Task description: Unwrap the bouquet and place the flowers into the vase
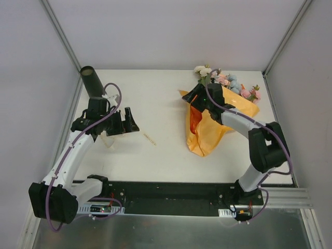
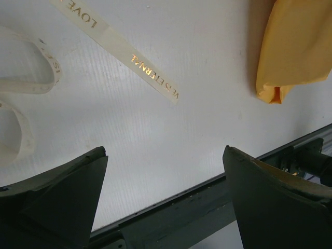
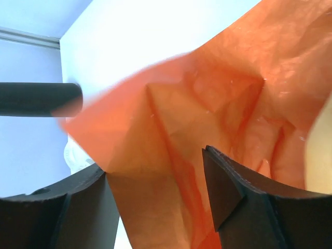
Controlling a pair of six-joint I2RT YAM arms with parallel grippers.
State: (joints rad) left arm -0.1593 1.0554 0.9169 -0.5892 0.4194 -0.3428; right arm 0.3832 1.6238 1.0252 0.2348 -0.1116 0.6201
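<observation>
The bouquet (image 1: 207,129) lies on the right of the table in its orange paper, narrow end toward me. The flowers (image 1: 228,80), cream, pink and pale blue, stick out at its far end. My right gripper (image 1: 199,96) is at the paper's far left edge. In the right wrist view a fold of orange paper (image 3: 207,114) runs between the spread jaws of the right gripper (image 3: 154,161). The dark vase (image 1: 91,80) stands at the back left, and the vase (image 3: 39,98) also shows in the right wrist view. My left gripper (image 1: 127,122) hovers open and empty; this left gripper (image 2: 165,153) is over bare table.
A loose cream ribbon (image 2: 124,54) with gold lettering lies on the table, a looped piece (image 2: 31,78) beside it. The paper's tip (image 2: 295,46) shows at the upper right. The table's front edge (image 2: 207,192) runs under the left fingers. White walls enclose the table.
</observation>
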